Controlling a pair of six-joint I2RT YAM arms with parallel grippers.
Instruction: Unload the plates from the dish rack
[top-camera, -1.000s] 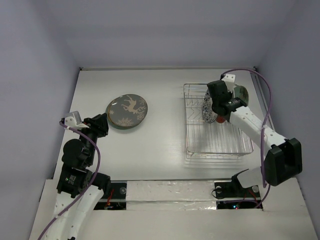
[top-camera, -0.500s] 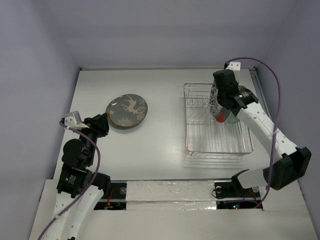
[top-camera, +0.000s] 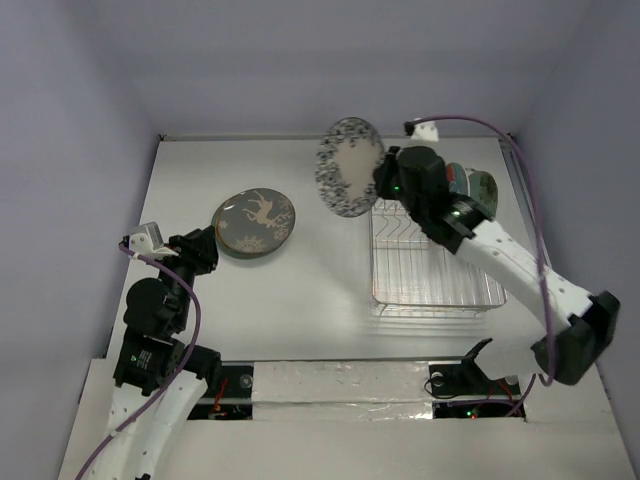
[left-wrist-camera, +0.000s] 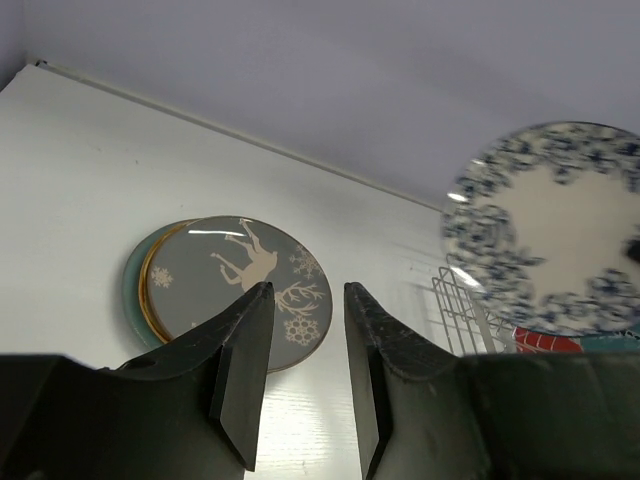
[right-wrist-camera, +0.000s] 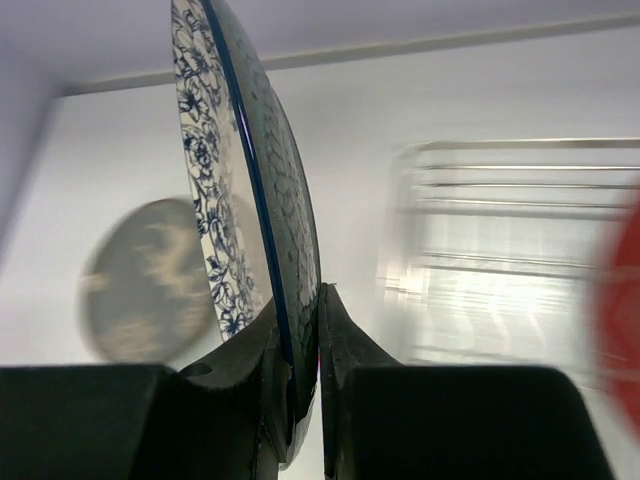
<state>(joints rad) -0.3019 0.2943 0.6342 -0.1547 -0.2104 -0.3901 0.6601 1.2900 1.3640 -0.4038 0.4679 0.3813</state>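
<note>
My right gripper (top-camera: 384, 179) is shut on the rim of the blue-patterned white plate (top-camera: 347, 166) and holds it upright in the air, left of the dish rack (top-camera: 436, 290). In the right wrist view the plate (right-wrist-camera: 248, 200) stands edge-on between the fingers, at the gripper (right-wrist-camera: 300, 312). A greenish plate (top-camera: 472, 186) still stands at the rack's far right end. The tan plate with an animal motif (top-camera: 254, 222) lies on the table on top of a teal plate (left-wrist-camera: 133, 288). My left gripper (top-camera: 201, 248) is open and empty, near the tan plate (left-wrist-camera: 235, 285).
The rack's near part holds only bare wires. White walls close in the table at the back and on both sides. In the left wrist view the lifted plate (left-wrist-camera: 556, 226) hangs above the rack's corner (left-wrist-camera: 460, 315).
My right gripper has lifted the blue-patterned plate out of the rack and carried it up and to the left. The left arm has not moved.
</note>
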